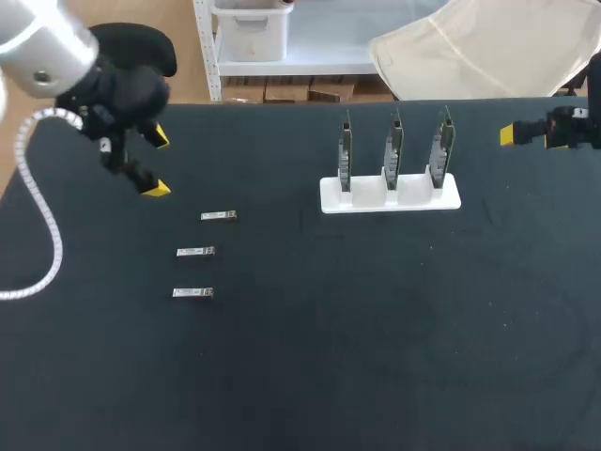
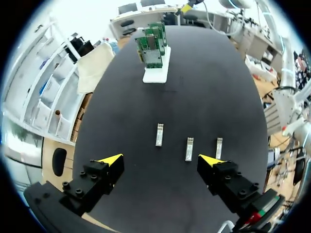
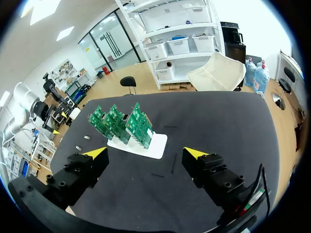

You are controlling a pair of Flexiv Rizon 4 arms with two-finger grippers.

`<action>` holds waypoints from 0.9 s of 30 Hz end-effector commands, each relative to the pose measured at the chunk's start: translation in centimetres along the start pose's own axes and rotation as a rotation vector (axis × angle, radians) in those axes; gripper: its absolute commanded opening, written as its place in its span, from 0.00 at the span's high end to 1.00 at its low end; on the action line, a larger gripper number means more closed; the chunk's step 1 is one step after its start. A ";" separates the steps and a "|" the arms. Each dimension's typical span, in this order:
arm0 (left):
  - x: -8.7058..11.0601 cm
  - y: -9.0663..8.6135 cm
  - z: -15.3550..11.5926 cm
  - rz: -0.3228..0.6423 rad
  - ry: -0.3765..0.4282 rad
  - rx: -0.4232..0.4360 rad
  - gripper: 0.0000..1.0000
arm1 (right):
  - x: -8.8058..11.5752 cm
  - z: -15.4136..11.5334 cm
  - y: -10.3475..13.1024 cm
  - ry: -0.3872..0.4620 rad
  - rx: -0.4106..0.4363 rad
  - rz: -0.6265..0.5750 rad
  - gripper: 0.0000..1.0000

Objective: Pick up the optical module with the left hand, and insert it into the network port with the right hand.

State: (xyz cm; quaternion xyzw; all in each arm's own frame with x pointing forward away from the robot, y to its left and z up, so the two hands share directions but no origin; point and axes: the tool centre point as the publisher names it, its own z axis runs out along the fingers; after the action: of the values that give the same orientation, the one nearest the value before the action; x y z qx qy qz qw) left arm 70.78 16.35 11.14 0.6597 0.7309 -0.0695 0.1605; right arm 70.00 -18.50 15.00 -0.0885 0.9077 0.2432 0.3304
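Note:
Three small silver optical modules lie in a column on the black table at left: one (image 1: pixel 219 216), one (image 1: pixel 195 252), one (image 1: pixel 192 293). My left gripper (image 1: pixel 158 163) hangs open up and left of them, touching none. In the left wrist view the modules (image 2: pixel 159 134) (image 2: pixel 189 148) (image 2: pixel 218 147) lie just ahead of my open left gripper (image 2: pixel 160 160). A white stand (image 1: pixel 390 195) holds three upright green network cards (image 1: pixel 392 146). My right gripper (image 1: pixel 531 136) is open at the far right edge, empty; in its wrist view my right gripper (image 3: pixel 146 153) faces the cards (image 3: pixel 121 124).
The white stand (image 2: pixel 156 74) with its cards sits far ahead of the left gripper. My left arm's white cable (image 1: pixel 42 221) loops over the table's left edge. Bare black table (image 1: pixel 376 338) spreads in front of the stand.

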 end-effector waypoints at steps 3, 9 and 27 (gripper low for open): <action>-0.9 0.7 2.1 -0.017 0.142 0.066 0.00 | 0.0 0.0 0.0 0.000 0.000 0.000 0.00; -0.4 0.0 3.7 -0.033 0.212 0.066 0.00 | 0.0 0.0 0.0 0.000 0.000 0.000 0.00; -0.3 0.0 5.7 -0.026 0.259 0.011 0.00 | 0.0 0.0 0.0 0.000 0.000 0.000 0.00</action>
State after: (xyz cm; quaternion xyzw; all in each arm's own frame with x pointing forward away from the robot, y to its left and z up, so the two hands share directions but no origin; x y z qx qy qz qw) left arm 71.21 14.34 6.29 0.6559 0.7525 0.0102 0.0587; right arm 70.00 -18.50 15.01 -0.0885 0.9076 0.2432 0.3304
